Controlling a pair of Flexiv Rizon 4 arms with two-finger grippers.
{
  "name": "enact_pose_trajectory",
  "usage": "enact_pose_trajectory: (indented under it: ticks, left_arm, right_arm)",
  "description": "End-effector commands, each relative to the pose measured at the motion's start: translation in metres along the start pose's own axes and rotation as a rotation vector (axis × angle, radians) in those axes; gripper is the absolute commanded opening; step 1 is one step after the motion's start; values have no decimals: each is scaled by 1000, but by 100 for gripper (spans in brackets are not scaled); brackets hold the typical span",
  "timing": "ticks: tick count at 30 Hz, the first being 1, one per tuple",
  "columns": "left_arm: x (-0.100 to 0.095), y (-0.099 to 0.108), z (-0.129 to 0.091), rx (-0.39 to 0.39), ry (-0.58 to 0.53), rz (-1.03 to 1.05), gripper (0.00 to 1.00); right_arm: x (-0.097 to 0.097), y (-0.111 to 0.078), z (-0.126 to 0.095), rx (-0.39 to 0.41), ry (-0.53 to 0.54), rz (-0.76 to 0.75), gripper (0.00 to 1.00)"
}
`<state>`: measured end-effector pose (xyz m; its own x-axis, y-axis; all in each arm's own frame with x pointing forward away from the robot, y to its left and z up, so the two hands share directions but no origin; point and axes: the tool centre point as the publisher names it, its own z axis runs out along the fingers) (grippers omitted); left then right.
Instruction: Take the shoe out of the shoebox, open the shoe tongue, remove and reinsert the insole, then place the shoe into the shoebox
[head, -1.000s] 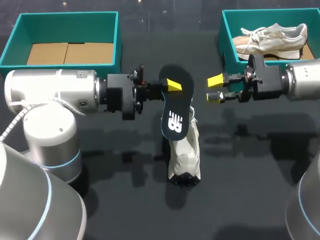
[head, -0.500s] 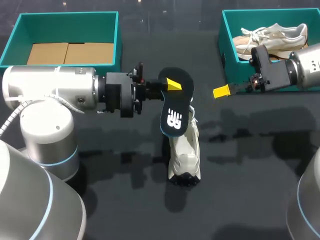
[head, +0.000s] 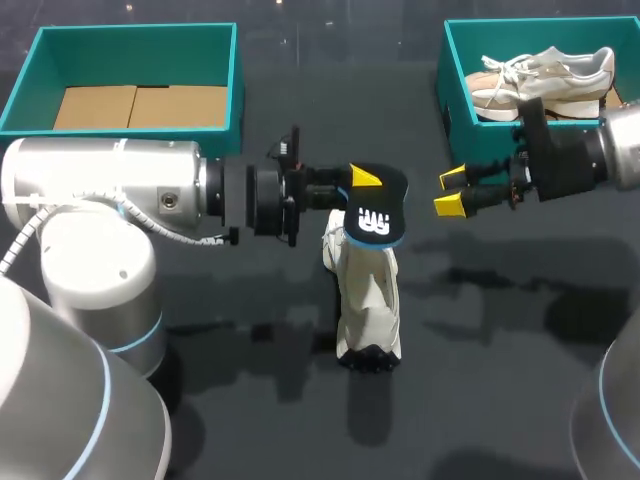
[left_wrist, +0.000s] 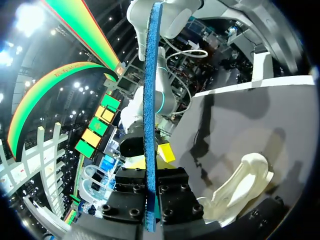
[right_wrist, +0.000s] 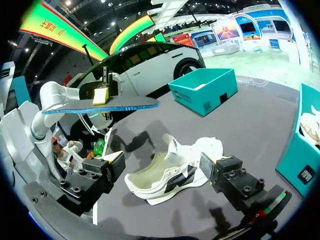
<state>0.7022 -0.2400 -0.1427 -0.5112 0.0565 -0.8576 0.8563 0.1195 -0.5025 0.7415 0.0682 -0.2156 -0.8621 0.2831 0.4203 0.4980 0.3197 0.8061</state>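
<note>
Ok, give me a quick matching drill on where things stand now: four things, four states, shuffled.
Things:
1. insole
2. left box
3. right box
4. right gripper

States:
A. open, holding nothing
B. has a shoe in it
C. clamped in the left gripper
D. has only cardboard in it

Pairs: 1-C, 2-D, 3-B, 4-A
</note>
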Motion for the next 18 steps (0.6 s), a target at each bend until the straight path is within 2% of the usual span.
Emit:
enact_pose_trajectory:
  ticks: [1,4,8,13,14,15,18]
  left_arm:
    - [2,-1,-1,-3,-2,1,0]
    - [2,-1,-1,-3,-2,1,0]
    - [13,-9,0,20,-19,-129,0]
    - [31,-17,1,58,-76,-366,0]
    - [35,-18,1,61,-73,-398,0]
    - [35,-18,1,61,-73,-398,0]
    - [35,-18,1,61,-73,-398,0]
  right_arm:
    - [13,-4,-3,-9,-77,0,100]
    - [13,-4,-3,-9,-77,0,100]
    - [15,-18,-3,96,-109,-243,100]
    - [18,-42,0,161,-175,-447,100]
    - [17,-50,3,225,-177,-482,100]
    - [17,-56,6,295,-181,-498,100]
    - [17,-56,6,295,-181,-498,100]
